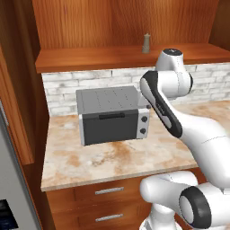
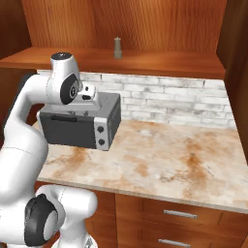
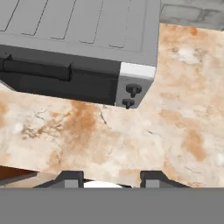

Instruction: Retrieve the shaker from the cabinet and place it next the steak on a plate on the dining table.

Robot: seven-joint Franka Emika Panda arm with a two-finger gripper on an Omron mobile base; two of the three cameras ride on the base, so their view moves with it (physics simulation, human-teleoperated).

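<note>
Veined beige marble counter (image 3: 144, 135), white brick behind. Boxy grey toaster oven (image 3: 83, 48) ahead of gripper (image 3: 111, 177); jaws parted, empty. Knobbed shaker (image 1: 146, 43) upright on wood-grain cabinet (image 1: 112, 57) shelf, well above.

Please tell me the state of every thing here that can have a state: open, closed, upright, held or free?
Small brown-grey pepper-mill-shaped shaker: upright on the cabinet shelf, not held.
Grey toaster oven with dark door: door closed.
Wooden drawers with silver handles: closed.
End effector: open, holding nothing, above the marble counter.
</note>
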